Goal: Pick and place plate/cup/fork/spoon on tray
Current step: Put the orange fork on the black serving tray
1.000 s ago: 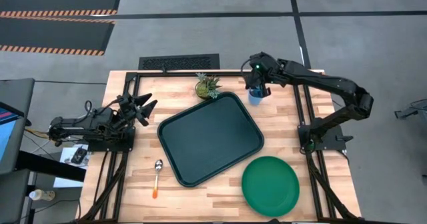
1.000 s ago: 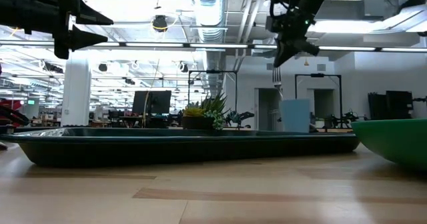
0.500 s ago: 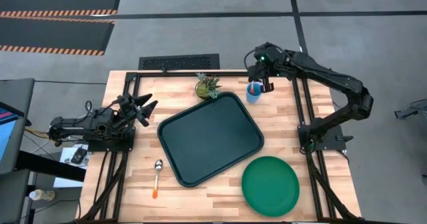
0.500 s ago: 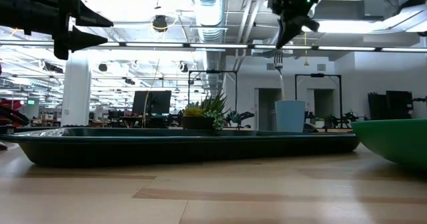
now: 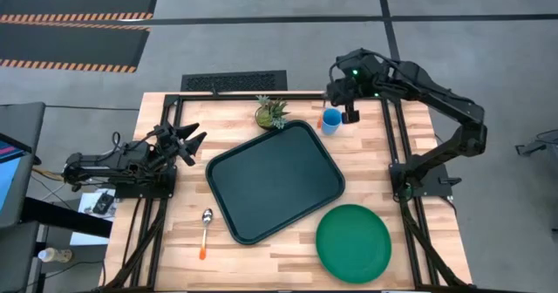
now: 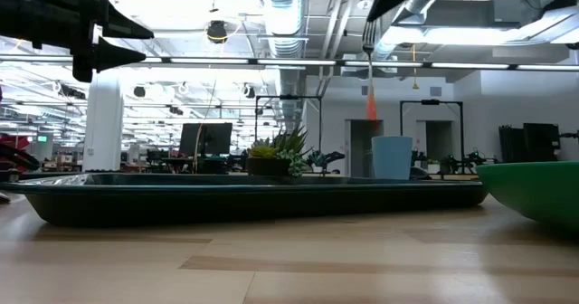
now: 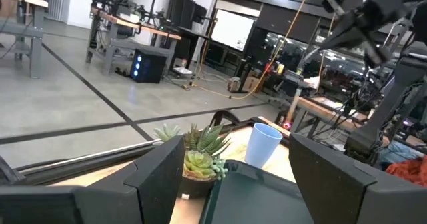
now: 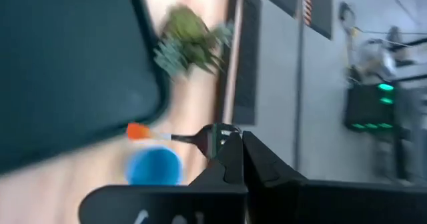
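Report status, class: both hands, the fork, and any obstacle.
Right hand shut on fork, raised above cup. Left hand open, idle at table's left edge. Tray bare; small plant beside its far rim.

We see the tray [image 5: 275, 181] lying at the middle of the counter [image 5: 174, 241], tilted, nothing on it. The plate [image 5: 353, 243] sits at its 5 o'clock, just beside the corner. The spoon [image 5: 206, 231] lies at its 8 o'clock, bowl toward the far edge. A small plant [image 5: 271, 112] stands at 12 o'clock, the cup [image 5: 331, 120] at 1 o'clock. The right gripper [image 5: 349, 101] hangs beside the cup. The left gripper [image 5: 186, 141] waits at 9 o'clock, fingers spread.
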Robot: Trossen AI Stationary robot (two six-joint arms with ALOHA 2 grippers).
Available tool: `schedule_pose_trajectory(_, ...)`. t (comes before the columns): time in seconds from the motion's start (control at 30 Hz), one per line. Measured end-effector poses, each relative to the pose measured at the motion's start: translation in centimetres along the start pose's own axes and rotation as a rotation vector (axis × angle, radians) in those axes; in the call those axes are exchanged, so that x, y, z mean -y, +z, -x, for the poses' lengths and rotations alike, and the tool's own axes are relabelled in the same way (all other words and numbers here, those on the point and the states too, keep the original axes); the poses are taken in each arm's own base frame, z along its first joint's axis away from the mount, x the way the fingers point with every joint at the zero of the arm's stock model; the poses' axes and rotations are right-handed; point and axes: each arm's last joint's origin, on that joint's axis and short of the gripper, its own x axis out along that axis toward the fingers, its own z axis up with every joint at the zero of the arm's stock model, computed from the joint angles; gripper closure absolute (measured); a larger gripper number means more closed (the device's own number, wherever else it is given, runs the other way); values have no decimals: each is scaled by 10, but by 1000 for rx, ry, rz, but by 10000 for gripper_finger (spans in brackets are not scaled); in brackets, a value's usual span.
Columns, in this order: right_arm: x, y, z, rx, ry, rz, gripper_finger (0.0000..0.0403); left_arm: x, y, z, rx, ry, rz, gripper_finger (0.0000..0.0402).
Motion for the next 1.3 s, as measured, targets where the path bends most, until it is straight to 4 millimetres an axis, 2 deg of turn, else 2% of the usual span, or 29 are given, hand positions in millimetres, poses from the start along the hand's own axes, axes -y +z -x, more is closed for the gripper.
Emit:
schedule_pose_trajectory(0.23, -15, 12, 1, 151, 239, -103, 402, 0, 0, 0, 0, 0, 11, 148)
schedule_pose_trajectory(0.43, -30, 27, -26, 210, 479, -132, 402, 0, 0, 0, 0, 0, 12, 148)
schedule_pose_trajectory(0.63, -40, 36, -81, 186, 678, -123, 402, 0, 0, 0, 2, 8, 12, 148)
schedule_pose_trajectory(0.93, -52, 21, -166, 104, 913, -115, 403, -1, -3, 0, -20, 15, -6, 148)
schedule_pose_trajectory(1.07, -58, 13, -195, 62, 960, -100, 403, -1, -3, 0, -23, 16, -9, 148)
schedule_pose_trajectory(1.3, -69, 7, -222, 54, 1013, -66, 403, -3, -4, 0, -29, 43, -22, 148)
